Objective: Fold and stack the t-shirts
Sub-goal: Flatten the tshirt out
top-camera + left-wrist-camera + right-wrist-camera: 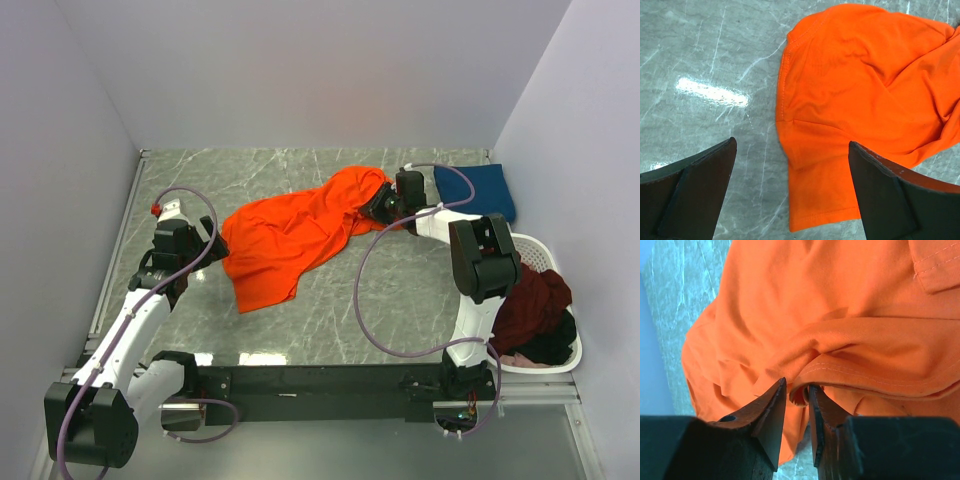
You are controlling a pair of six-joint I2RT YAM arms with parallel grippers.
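— Starting far to the left of the white basket?

— Found the left gripper there. Spread wide, gripping nothing, poised over a stitched edge of the orange t-shirt.

— And the lie of that t-shirt?

— Sprawled loose on the grey marbled table, left of the basket and apart from it. Long axis on a slant: broad end nearer the arm bases and farther from the basket, narrow bunched end farther back and closer to the basket. Cannot tell which end holds the collar.

— Any writing to read?

— Only a stitched orange flap at the top corner of the right wrist view, too unclear to name.

— Moving on toward the basket?

— Met the right gripper at the bunched end, just left of the basket's far rim. Drawn narrow, fingertips still parted around a fold of the orange hem.

— Beyond the basket?

— Navy t-shirt, folded flat, just behind the far rim.

— Inside the basket?

— Crumpled maroon t-shirt heaped over the left rim, black t-shirt bunched toward the near end.
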